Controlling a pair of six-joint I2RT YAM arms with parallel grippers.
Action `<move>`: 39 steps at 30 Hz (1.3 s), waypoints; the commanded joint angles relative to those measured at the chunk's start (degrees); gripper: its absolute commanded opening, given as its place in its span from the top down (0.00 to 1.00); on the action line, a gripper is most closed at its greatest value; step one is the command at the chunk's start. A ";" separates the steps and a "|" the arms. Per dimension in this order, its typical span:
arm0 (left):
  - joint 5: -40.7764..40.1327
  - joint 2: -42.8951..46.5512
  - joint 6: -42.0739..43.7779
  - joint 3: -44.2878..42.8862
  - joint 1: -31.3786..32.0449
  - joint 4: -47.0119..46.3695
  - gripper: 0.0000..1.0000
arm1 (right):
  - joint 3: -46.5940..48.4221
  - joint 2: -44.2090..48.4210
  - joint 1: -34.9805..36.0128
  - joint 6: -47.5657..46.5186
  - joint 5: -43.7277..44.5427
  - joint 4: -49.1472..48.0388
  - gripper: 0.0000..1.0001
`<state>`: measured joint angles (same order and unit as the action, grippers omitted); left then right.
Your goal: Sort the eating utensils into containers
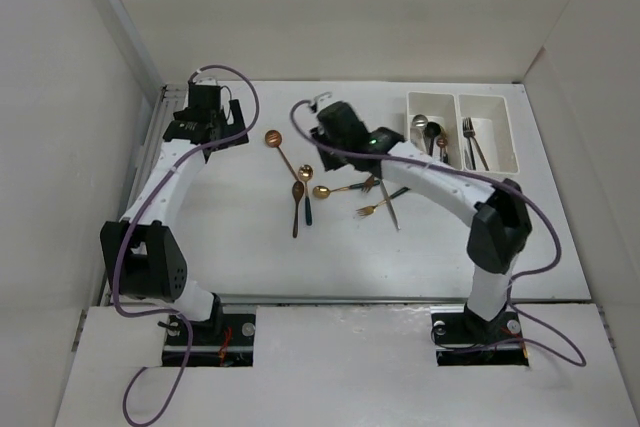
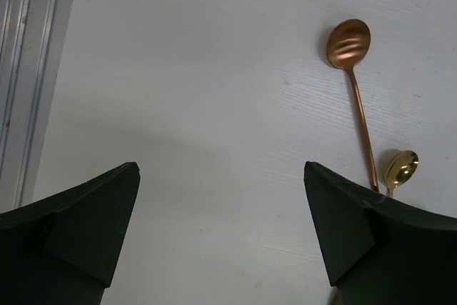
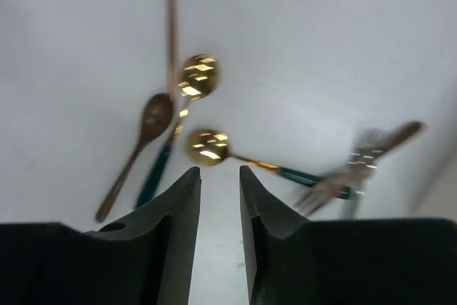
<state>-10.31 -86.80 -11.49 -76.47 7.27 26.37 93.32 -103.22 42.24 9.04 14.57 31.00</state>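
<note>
Several utensils lie loose mid-table: a long copper spoon, a gold spoon with a green handle, a brown spoon, another gold green-handled spoon and forks. The two joined white bins stand at the back right; the left one holds spoons, the right one forks. My left gripper is wide open and empty at the back left, with the copper spoon ahead to its right. My right gripper hovers empty, jaws a narrow gap apart, just behind a gold spoon.
White walls enclose the table on three sides, and a metal rail runs along its left edge. The right arm's link reaches over the forks. Bare table lies between the left gripper and the copper spoon.
</note>
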 commanded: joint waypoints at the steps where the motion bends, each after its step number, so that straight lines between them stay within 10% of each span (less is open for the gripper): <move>1: -1.56 4.45 -1.52 2.10 -1.03 -1.23 0.00 | 2.65 -7.42 3.37 3.00 -5.15 2.13 0.67; 12: 0.64 8.05 -2.05 7.47 -3.31 -5.01 0.00 | 2.66 -17.27 8.03 3.00 -17.20 -2.09 0.56; 26: 1.25 10.78 -2.05 9.14 -3.83 -5.01 0.00 | 5.13 -26.51 8.56 6.26 -3.85 7.32 0.56; 34: 1.25 11.31 -2.05 9.14 -3.84 -5.01 0.00 | 4.59 -25.11 4.88 8.72 -7.53 5.04 0.96; 39: 1.25 11.31 -2.05 9.67 -3.84 -5.54 0.00 | 9.48 -21.68 3.03 6.70 -9.29 1.87 1.00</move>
<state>-9.06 -77.91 -12.97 -67.83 3.64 22.28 99.96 -127.07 46.74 16.67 5.80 32.67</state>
